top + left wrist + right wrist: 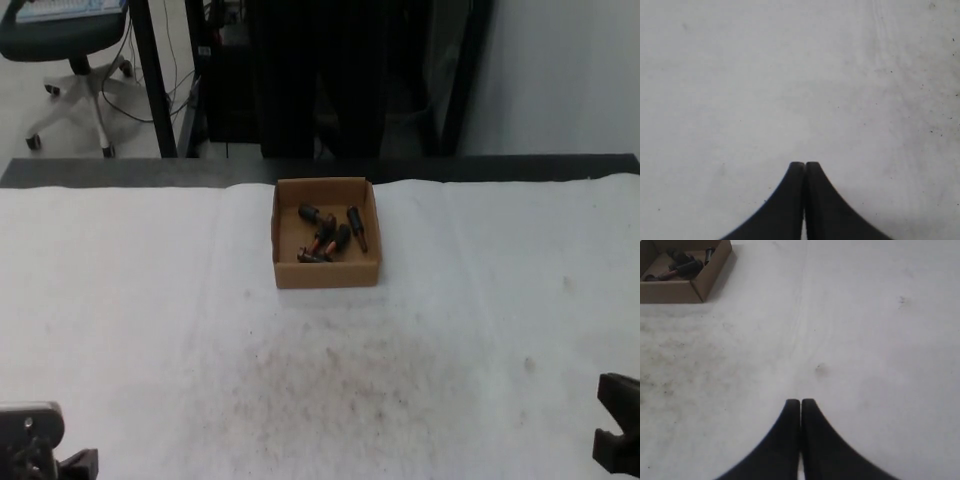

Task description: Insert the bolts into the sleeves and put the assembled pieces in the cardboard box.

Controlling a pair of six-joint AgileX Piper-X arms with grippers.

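Note:
A small cardboard box stands at the middle of the white-covered bench, toward the back. Inside it lie several dark bolt-and-sleeve pieces, some with copper-coloured parts. The right wrist view catches the box at a corner, with the same pieces in it. My left gripper hovers over bare white cloth, its black fingers pressed together with nothing between them. My right gripper is likewise shut and holds nothing, well away from the box. In the high view, arm parts show at the near left corner and near right edge.
A white cloth covers the bench, with a patch of dark speckled stains in front of the box. Behind the bench's far edge stand an office chair and dark frames.

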